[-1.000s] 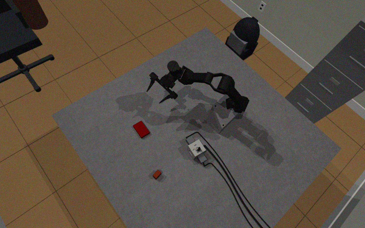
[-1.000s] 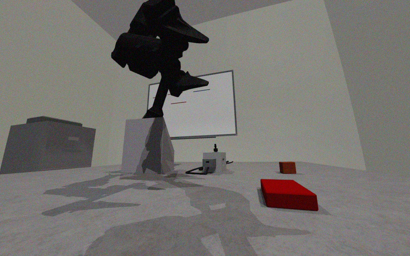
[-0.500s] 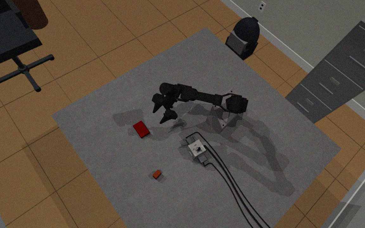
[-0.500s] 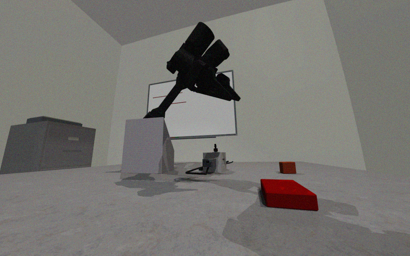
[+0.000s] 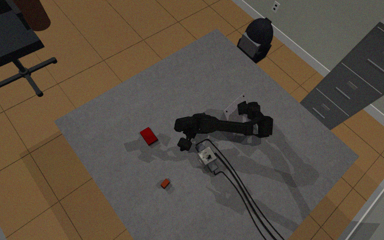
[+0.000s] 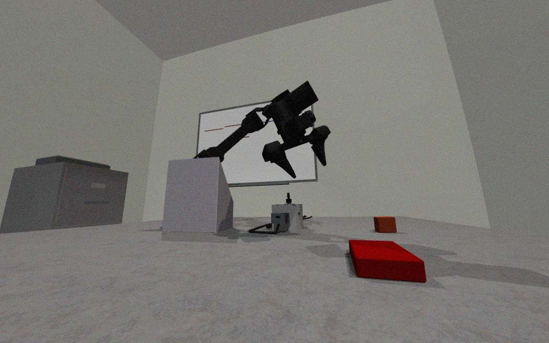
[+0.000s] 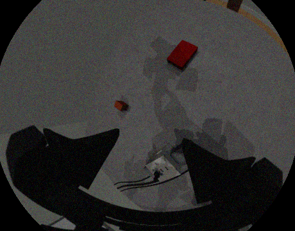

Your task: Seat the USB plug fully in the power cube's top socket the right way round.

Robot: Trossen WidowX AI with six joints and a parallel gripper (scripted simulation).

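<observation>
The white power cube (image 5: pixel 212 151) (image 6: pixel 294 219) (image 7: pixel 170 172) stands on the table. The small black USB plug (image 5: pixel 209 156) (image 6: pixel 288 198) (image 7: pixel 156 175) stands upright in its top socket and sticks up above it. Which way round the plug is and how deep it sits are too small to tell. My gripper (image 6: pixel 310 171) (image 7: pixel 151 137) is wide open and empty, tilted, with its fingertips well above the cube and plug. In the wrist view the cube and plug show low in the picture between the fingers. In the top view the arm hides part of the gripper.
Grey adapters (image 5: pixel 200 147) (image 5: pixel 213 165) (image 6: pixel 279 221) sit at the cube's sides, with black cables trailing over the table. A red box (image 5: pixel 148 136) (image 6: pixel 385 257) (image 7: pixel 183 54) and a small orange block (image 5: pixel 165 183) (image 6: pixel 384 224) (image 7: pixel 119 105) lie apart from it. The pale arm base (image 6: pixel 191 196) stands nearby.
</observation>
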